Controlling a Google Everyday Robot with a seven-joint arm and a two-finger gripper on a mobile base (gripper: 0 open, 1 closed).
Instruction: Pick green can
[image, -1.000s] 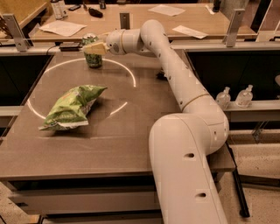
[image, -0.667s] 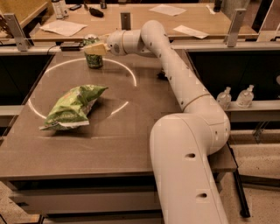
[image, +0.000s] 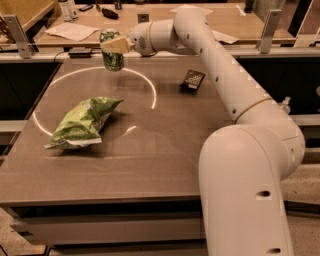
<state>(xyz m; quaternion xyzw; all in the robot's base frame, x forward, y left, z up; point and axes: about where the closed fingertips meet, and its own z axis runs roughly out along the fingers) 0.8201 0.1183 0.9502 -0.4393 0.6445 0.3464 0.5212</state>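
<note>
The green can (image: 112, 54) is a small green cylinder with a silver top, at the far left back of the table. My gripper (image: 115, 45) reaches in from the right at the end of the white arm. Its pale fingers (image: 118, 45) are shut on the can's upper part. The can is upright and looks held a little above the tabletop (image: 165, 150).
A wrinkly light-green chip bag (image: 82, 122) lies at the table's left middle. A small black object (image: 192, 79) lies at the back right, under the arm. A bright ring of light marks the tabletop. A rail and a desk with papers lie behind the table.
The can, gripped by my fingers, has moved up and slightly right from where it stood on the table. The chip bag has not moved.
</note>
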